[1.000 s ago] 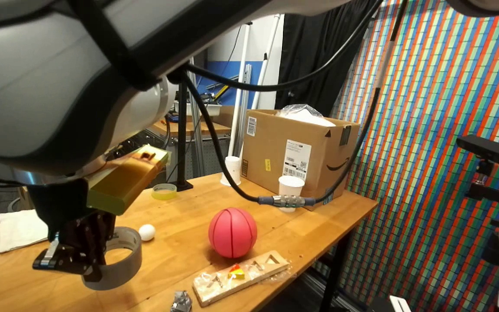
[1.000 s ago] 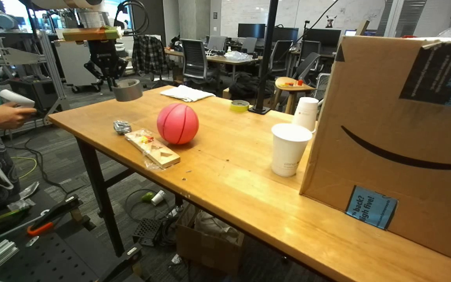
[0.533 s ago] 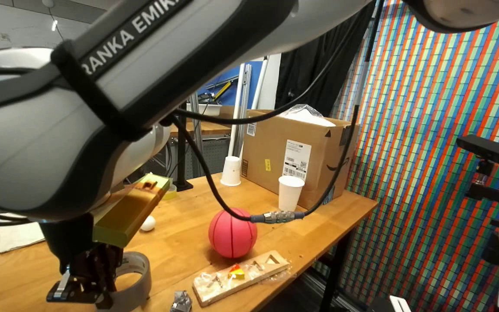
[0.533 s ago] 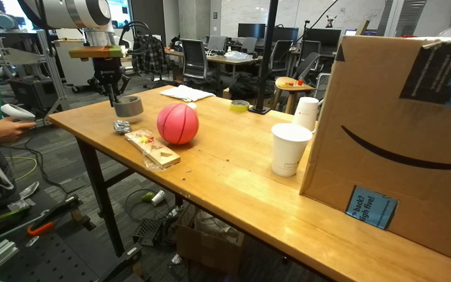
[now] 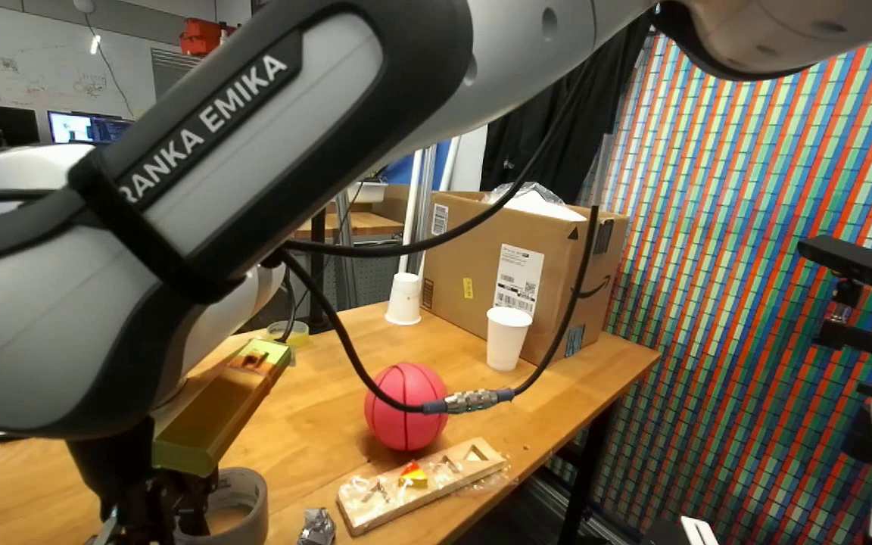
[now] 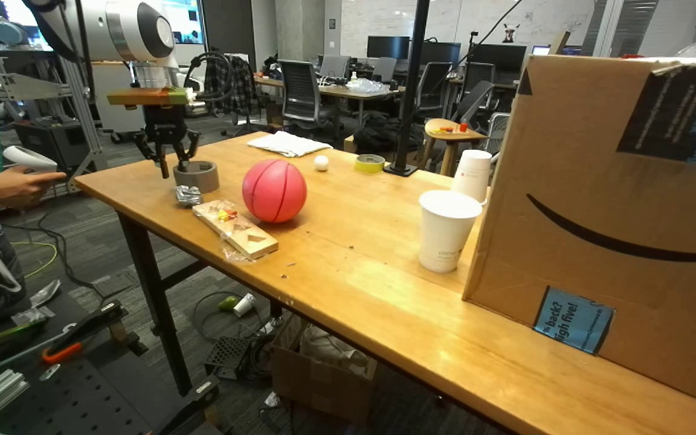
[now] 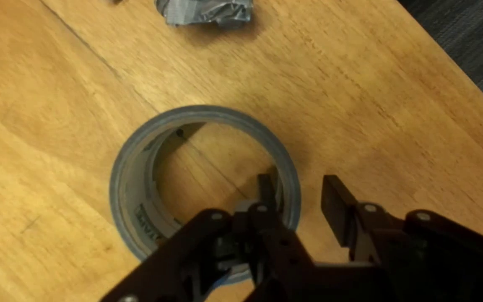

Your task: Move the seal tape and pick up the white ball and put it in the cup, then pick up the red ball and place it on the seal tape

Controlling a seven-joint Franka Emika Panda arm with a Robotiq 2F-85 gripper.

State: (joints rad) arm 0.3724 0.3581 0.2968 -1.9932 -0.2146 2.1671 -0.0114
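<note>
1. in both exterior views, wooden table (image 6: 360,278), under all the things of the task.
2. over one end, bent downward, white and grey franka emika arm (image 5: 292,151), with the name printed along the side.
3. toward the opposite end, large cardboard box (image 6: 602,199), marked with a curved black arrow.
4. directed down to the wood, black two-finger gripper (image 7: 298,182); fingers (image 7: 337,205) partly spread, one inside the ring of the seal tape (image 6: 200,179), one outside and visibly apart from it; no hold on anything to be seen; contact of the inner finger with the wall not possible to tell.
5. resting on the table, apart from the gripper, red ball (image 6: 274,191) with thin dark seams.
6. just beside the red ball, wooden shape board (image 5: 436,484), cut with recesses and partly covered by clear plastic wrap.
7. upright near the cardboard box, white paper cup (image 6: 447,232), well apart from the gripper.
8. flat on the table, hole upward, seal tape, with the letters "tape" readable on its inside wall in the wrist view.
9. at the far side of the table, in an exterior view, yellow tape roll (image 6: 370,163).
10. near the seal tape, but apart from it in the wrist view, crumpled silver lump (image 7: 203,11).
11. on the table, near the yellow tape roll in an exterior view, white ball (image 6: 321,163), well apart from the gripper.
</note>
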